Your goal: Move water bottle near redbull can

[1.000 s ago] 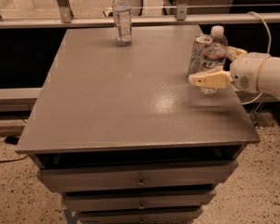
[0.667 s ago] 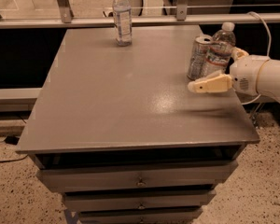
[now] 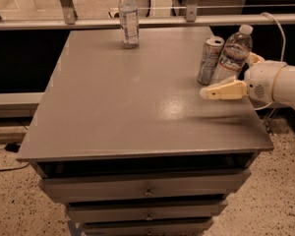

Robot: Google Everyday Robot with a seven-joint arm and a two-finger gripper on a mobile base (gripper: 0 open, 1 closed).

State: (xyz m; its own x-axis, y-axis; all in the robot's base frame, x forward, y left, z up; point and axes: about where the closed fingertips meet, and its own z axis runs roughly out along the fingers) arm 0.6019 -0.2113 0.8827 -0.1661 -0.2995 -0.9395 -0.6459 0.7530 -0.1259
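Note:
The water bottle (image 3: 232, 53), clear with a white cap, stands at the table's right edge, just right of the redbull can (image 3: 209, 60). It leans with its cap to the right. My gripper (image 3: 220, 78) reaches in from the right at the bottle's base. Its near cream finger (image 3: 225, 91) lies in front of the bottle's bottom and hides it. The far finger (image 3: 256, 59) shows behind the bottle. The jaws stand wider than the bottle, so the gripper looks open around it.
A slimmer bottle (image 3: 129, 18) with a tall white-blue label stands at the back of the grey table (image 3: 128, 107). The table has drawers (image 3: 147, 188) below. A rail (image 3: 187, 19) runs behind it. A cable (image 3: 280, 28) hangs at the right.
The water bottle has tipped from upright to leaning right beside the can. My gripper has shifted slightly right and towards the table's front edge.

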